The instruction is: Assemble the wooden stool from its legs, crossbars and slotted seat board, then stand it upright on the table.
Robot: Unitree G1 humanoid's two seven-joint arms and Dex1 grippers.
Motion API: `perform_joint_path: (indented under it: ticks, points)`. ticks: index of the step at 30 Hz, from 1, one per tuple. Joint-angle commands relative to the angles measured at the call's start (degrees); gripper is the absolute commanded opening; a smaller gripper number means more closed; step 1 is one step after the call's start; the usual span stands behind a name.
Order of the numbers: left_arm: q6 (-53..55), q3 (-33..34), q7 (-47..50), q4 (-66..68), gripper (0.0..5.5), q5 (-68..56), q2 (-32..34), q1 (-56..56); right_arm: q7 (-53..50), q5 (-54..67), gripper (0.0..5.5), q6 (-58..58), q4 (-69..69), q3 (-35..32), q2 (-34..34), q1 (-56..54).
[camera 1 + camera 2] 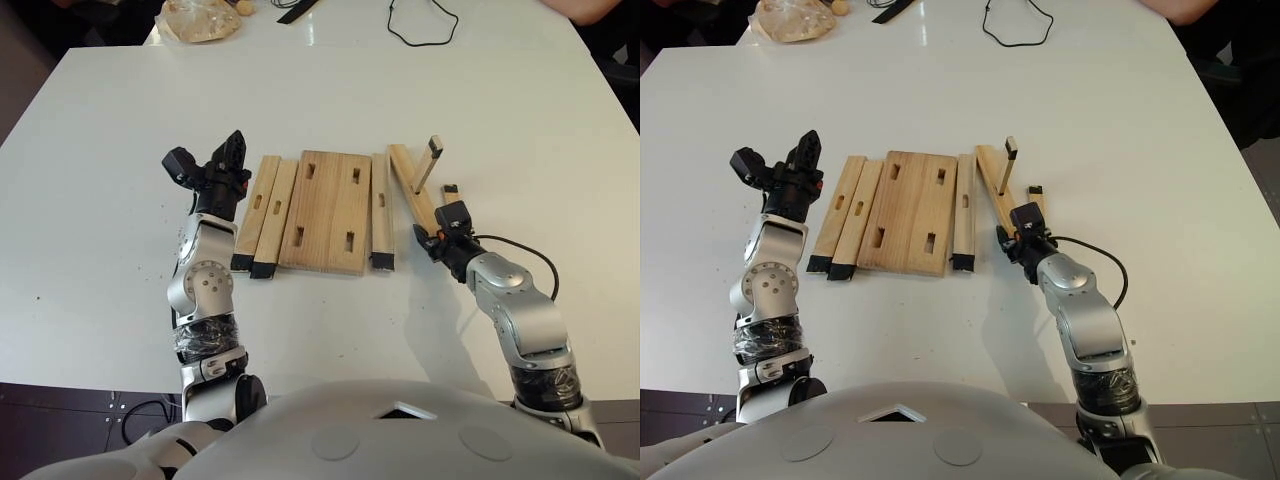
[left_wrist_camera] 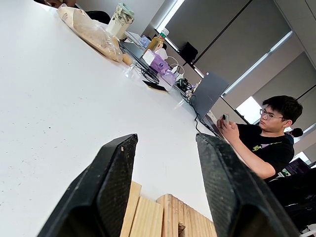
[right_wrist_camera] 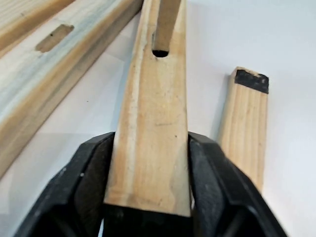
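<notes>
Right wrist view shows you one leg (image 3: 157, 98) clamped at its end between the fingers of the right gripper (image 3: 149, 158), with a crossbar (image 1: 430, 162) standing in its slot. This leg lies on the table (image 1: 120, 120), near the right side of the seat board (image 1: 325, 205). Your left gripper (image 2: 165, 143) has its fingers apart, beside two other legs (image 1: 265, 212).

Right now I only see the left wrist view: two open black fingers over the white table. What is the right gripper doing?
Observer: The right gripper is shut on the near end of a pale wooden leg lying on the table.
Operator: Anything fitted into that leg?
Observer: Yes, a thin wooden crossbar stands tilted in its slot.
Operator: Where is the seat board?
Observer: The slotted wooden seat board lies flat, with two more legs between it and your left gripper.
</notes>
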Motion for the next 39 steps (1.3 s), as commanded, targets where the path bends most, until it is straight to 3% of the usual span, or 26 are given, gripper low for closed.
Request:
perform_joint_path:
  ticks: [1, 5, 8, 10, 13, 16, 21, 26, 39]
  points:
    - [1.1, 0.8, 0.1, 1.1, 2.21, -0.2, 1.9, -2.5, -5.4, 0.6, 2.07, -0.9, 0.9, -5.8, 5.7, -5.7]
    - [3.5, 2.6, 1.4, 1.0, 2.21, -2.4, 4.7, -8.3, -10.4, 10.4, 2.07, -4.8, 8.0, -21.2, 13.3, -25.6]
    - [7.5, 4.4, 1.0, -0.3, 2.21, -8.7, 6.4, -14.6, -2.9, 24.6, 2.07, -4.4, 15.9, -29.1, 14.3, -37.6]
    - [11.0, 3.4, -0.9, -2.9, 2.21, -14.0, 7.0, -17.4, 8.4, 34.0, 2.07, -0.4, 14.8, -28.3, 12.0, -38.2]
    - [16.5, 1.5, -4.9, -10.9, 2.67, -26.0, 7.3, -17.3, 24.7, 43.1, 2.06, 2.6, 9.4, -24.1, 5.3, -32.8]
    - [20.8, 0.1, -4.2, -14.2, 3.09, -34.8, 7.5, -16.2, 30.6, 52.4, 2.06, 6.4, 7.4, -26.8, 1.5, -31.8]
    - [24.1, -0.6, -2.3, -16.5, 3.15, -50.5, 9.1, -14.9, 32.0, 63.3, 2.06, 10.6, 9.1, -29.8, -3.9, -33.7]
    - [26.9, -2.6, -1.9, -15.5, 3.15, -60.4, 14.5, -16.5, 31.1, 70.8, 2.06, 13.1, 7.4, -28.4, -7.5, -32.4]
    - [28.2, -6.5, -6.7, -12.9, 3.15, -61.7, 21.5, -18.7, 25.6, 78.9, 2.06, 11.8, 3.2, -24.7, -10.9, -24.1]
